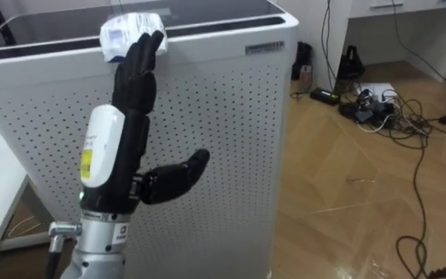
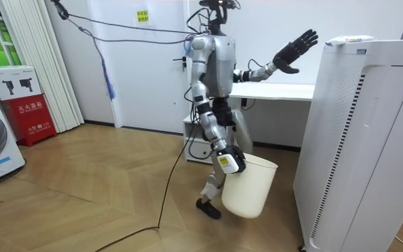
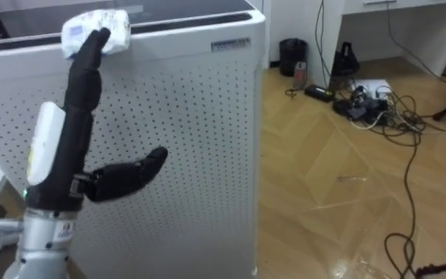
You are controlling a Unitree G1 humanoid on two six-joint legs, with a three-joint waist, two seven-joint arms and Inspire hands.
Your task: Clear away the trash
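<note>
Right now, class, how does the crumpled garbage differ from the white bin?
The crumpled garbage is small and scrunched; the white bin is large and smooth. The garbage lies high on the perforated cabinet, by the straight fingers of the left hand; the bin hangs low, tilted, at the robot's side. Both are mainly white.

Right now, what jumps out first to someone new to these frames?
The left hand, fingers straight, is raised to a crumpled white wad of garbage on top of the white perforated cabinet. A white bin hangs low by the right hand. Tangled cables lie on the floor right of the cabinet.
</note>
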